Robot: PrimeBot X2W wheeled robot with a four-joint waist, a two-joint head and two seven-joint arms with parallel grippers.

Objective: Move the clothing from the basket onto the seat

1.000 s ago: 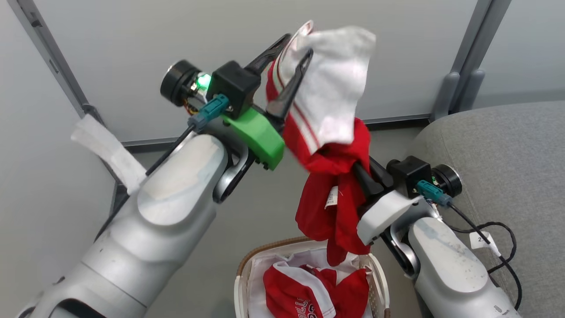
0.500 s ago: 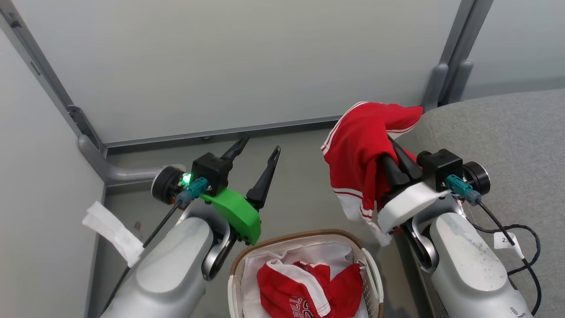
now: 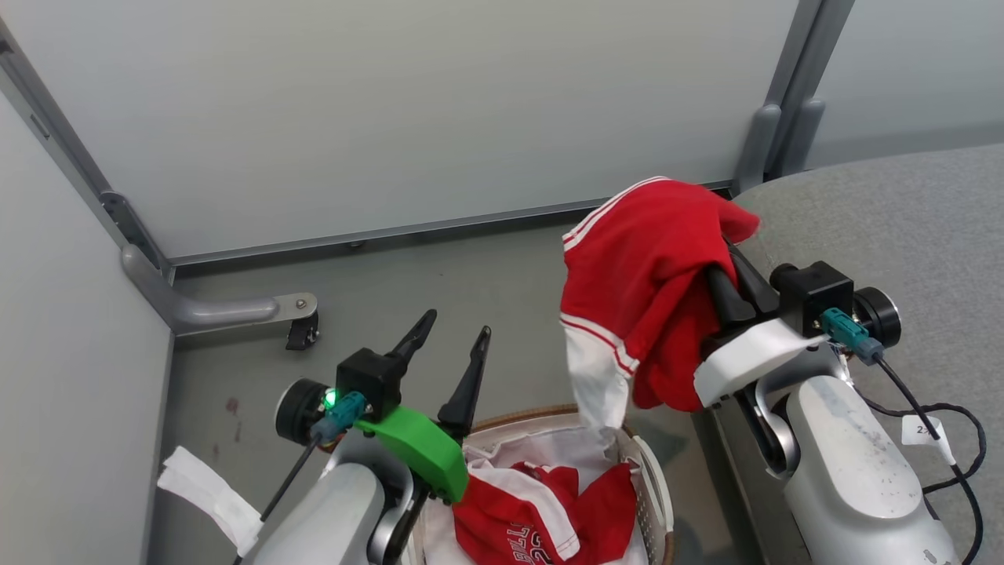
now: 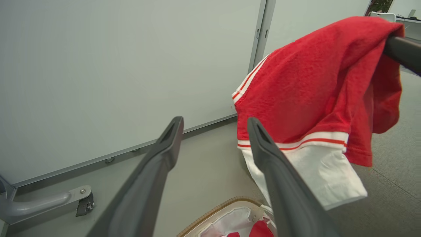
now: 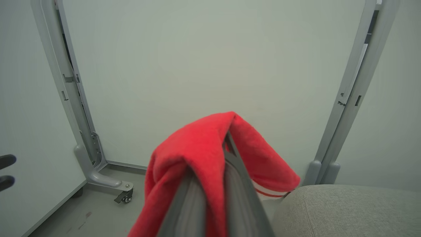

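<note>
A red garment with white trim and stripes [image 3: 651, 275] [image 4: 315, 95] [image 5: 197, 154] hangs from my right gripper [image 3: 725, 247] [image 5: 227, 141], which is shut on it, in the air beside the grey seat [image 3: 886, 212] [image 5: 345, 207]. Its white hem dangles over the basket's [image 3: 655, 486] right rim. More red clothing with dark lettering [image 3: 541, 518] lies in the basket on a white sheet. My left gripper [image 3: 455, 329] [image 4: 215, 123] stands open and empty just above the basket's left side. The basket's brown rim [image 4: 213, 212] shows below its fingers.
Grey partition walls [image 3: 392, 110] close off the back and left. A metal partition foot with a caster [image 3: 302, 329] [image 5: 123, 197] stands on the grey floor at left. A vertical grey post [image 3: 773, 118] rises by the seat's rounded corner. A black cable with a tag [image 3: 925, 428] trails on the seat.
The left gripper has let go of the garment and dropped low beside the basket. The right gripper, still holding the garment, has swung right toward the seat. The head camera has shifted.
</note>
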